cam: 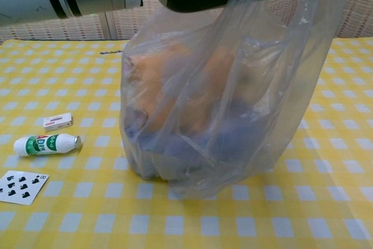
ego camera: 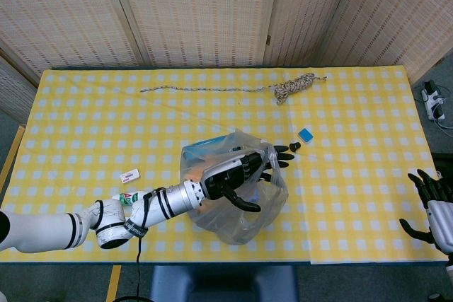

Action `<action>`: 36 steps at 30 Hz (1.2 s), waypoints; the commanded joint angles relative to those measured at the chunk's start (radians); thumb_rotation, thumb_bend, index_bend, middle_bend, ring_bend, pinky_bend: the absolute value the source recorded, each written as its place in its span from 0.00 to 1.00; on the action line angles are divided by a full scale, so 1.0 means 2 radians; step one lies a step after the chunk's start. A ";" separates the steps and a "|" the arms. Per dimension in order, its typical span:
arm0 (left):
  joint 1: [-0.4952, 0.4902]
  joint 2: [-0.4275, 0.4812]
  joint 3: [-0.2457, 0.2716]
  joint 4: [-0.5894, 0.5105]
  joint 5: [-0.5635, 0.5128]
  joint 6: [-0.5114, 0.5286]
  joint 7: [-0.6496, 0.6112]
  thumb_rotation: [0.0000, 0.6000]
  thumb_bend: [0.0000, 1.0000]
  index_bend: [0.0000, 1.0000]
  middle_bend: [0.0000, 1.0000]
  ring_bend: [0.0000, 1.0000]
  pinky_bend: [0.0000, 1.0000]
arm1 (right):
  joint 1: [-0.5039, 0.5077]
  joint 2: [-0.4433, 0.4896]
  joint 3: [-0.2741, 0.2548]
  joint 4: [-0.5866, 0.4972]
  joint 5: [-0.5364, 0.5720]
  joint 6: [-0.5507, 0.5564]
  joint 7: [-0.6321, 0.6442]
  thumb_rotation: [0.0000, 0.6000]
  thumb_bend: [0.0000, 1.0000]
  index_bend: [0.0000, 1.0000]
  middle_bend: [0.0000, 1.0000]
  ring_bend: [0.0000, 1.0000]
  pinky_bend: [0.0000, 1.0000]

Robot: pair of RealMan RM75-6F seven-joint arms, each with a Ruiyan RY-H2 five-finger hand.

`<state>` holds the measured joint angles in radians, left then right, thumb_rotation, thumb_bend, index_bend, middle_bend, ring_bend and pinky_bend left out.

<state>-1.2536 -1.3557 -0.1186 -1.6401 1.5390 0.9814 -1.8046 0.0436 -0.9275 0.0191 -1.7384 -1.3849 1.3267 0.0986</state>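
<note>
The left hand grasped the clear plastic bag with orange and blue contents at lower centre; the right hand hung released at lower right

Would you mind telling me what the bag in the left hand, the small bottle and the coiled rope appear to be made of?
The bag looks like thin clear plastic film: glossy, wrinkled, its contents showing through. The left hand holds it by the top. The small bottle seems to be white plastic with a green printed label and a shiny, perhaps foil, cap. The rope looks like braided fibre, matte, light and dark strands.
</note>
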 commanded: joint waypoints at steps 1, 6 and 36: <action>0.006 0.003 -0.005 -0.010 0.000 -0.004 -0.006 1.00 0.13 0.02 0.10 0.09 0.28 | 0.000 0.000 0.000 0.000 0.000 0.000 0.000 1.00 0.32 0.00 0.00 0.00 0.00; 0.009 0.012 -0.006 -0.034 0.021 -0.005 -0.046 1.00 0.13 0.02 0.10 0.11 0.31 | -0.001 0.000 0.000 0.000 0.000 0.002 0.000 1.00 0.32 0.00 0.00 0.00 0.00; 0.051 -0.019 -0.070 -0.053 -0.059 -0.042 0.106 1.00 0.19 0.00 0.01 0.00 0.14 | 0.003 0.005 -0.003 -0.002 0.003 -0.013 0.003 1.00 0.32 0.00 0.00 0.00 0.00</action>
<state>-1.1571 -1.3961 -0.2532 -1.7400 1.4173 0.9033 -1.5854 0.0505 -0.9175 0.0129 -1.7423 -1.3785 1.3013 0.1038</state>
